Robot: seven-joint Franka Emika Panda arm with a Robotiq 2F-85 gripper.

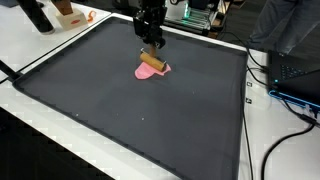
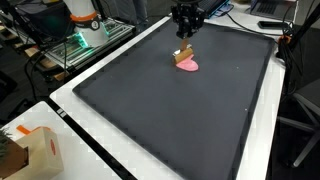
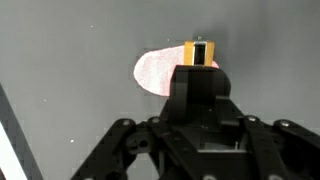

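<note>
A small tan wooden roller [image 1: 152, 62] rests tilted on a flat pink piece [image 1: 155, 72] lying on the black mat [image 1: 120, 110]. In both exterior views my gripper [image 1: 152, 52] comes down from above, shut on the roller's upper end. From the opposite side the roller [image 2: 184, 54] sits under the gripper [image 2: 185, 44], over the pink piece [image 2: 189, 65]. In the wrist view the yellow-tan roller [image 3: 200, 52] pokes out beyond my dark gripper, whose body hides the fingertips. The pink piece [image 3: 155, 72] lies to the roller's left.
The mat covers most of a white table [image 1: 270, 140]. A laptop [image 1: 298, 78] and cables lie along one side. A cardboard box [image 2: 28, 152] stands at a table corner. An equipment rack [image 2: 78, 45] stands beyond the mat's edge.
</note>
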